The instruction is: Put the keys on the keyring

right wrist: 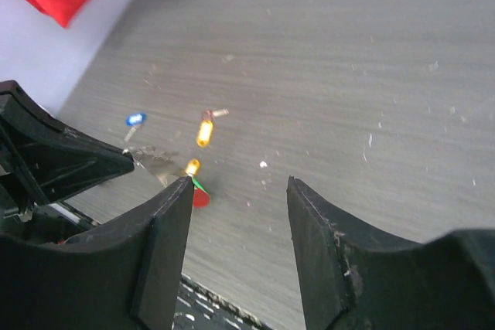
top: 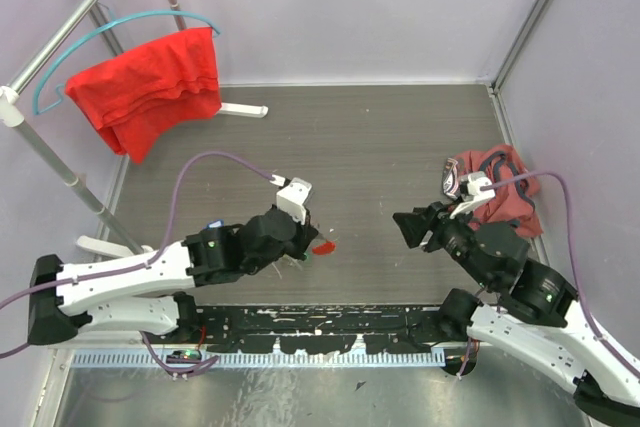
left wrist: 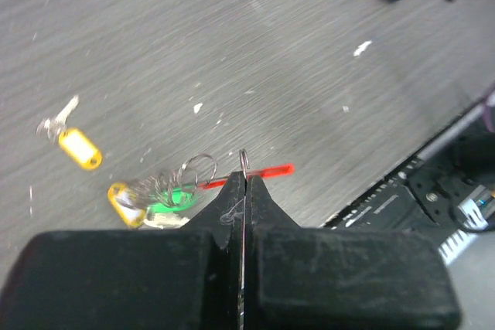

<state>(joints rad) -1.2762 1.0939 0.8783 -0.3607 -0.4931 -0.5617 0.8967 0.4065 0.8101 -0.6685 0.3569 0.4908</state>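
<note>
The left tool (left wrist: 244, 178) was shut tight, its tips pinching the thin wire loop of the keyring (left wrist: 267, 171). The ring's red bar stuck out sideways just past the tips; whether it touched the bench (left wrist: 232, 44) could not be told. The right tool (right wrist: 241, 185) hung well apart from it, part open and holding nothing.

Some keys (left wrist: 158, 199), with yellow and green tags among wire coils, were bunched close to the loop. Whether any were already threaded could not be made out. A yellow key (left wrist: 80, 148) lay alone farther off, and a blue key (right wrist: 135, 120) beyond that.

The likeliest trouble was the grip itself. So little wire sat between the pads that a push from a key could twist the loop or slip it out. The loose keys were tiny and lay flat, so the right tool's thick fingers might skid one away or catch only its tag. Going for the bunch risked dragging the whole tangle. The left tool was close to that bunch and crowded the approach, so the two tools could knock together there.

A red cloth (top: 150, 87) on a hanger (top: 120, 25) at the far left and a pouch (top: 497, 192) by the right arm both lay well clear of the work.
</note>
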